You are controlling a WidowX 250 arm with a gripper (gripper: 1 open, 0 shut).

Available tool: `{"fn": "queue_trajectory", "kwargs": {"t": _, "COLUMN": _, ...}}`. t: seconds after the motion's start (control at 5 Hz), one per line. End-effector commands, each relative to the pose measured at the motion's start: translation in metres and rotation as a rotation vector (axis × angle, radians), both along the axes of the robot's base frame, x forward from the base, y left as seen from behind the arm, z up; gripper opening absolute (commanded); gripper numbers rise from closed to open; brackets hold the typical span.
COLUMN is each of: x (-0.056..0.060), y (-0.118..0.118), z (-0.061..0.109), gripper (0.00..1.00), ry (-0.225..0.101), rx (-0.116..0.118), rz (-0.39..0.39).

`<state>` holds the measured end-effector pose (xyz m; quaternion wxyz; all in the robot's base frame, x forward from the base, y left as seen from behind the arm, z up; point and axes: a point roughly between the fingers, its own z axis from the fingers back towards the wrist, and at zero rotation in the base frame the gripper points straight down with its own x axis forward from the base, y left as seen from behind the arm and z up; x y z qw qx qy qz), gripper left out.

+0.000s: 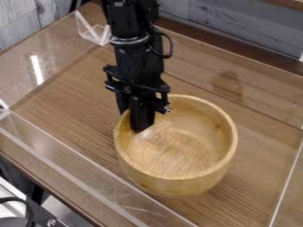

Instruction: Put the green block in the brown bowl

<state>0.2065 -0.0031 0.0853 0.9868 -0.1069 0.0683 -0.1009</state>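
The black hand (142,124) points steeply down inside the far-left rim of the large round light-brown wooden bowl (196,168) on the wood-grain counter (71,106), but its grip state and the green block's whereabouts cannot be told.
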Motion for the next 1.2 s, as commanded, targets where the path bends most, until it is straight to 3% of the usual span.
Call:
{"fn": "queue_trajectory", "kwargs": {"t": 0.0, "x": 0.0096, "y": -0.0003, "z": 0.0190, "gripper": 0.00, "ry": -0.078, "rx": 0.001, "rz": 0.004}}
{"fn": "queue_trajectory", "kwargs": {"t": 1.0, "x": 0.0048, "y": -0.0014, "z": 0.0228, "gripper": 0.00, "ry": -0.067, "rx": -0.010, "rz": 0.024}}
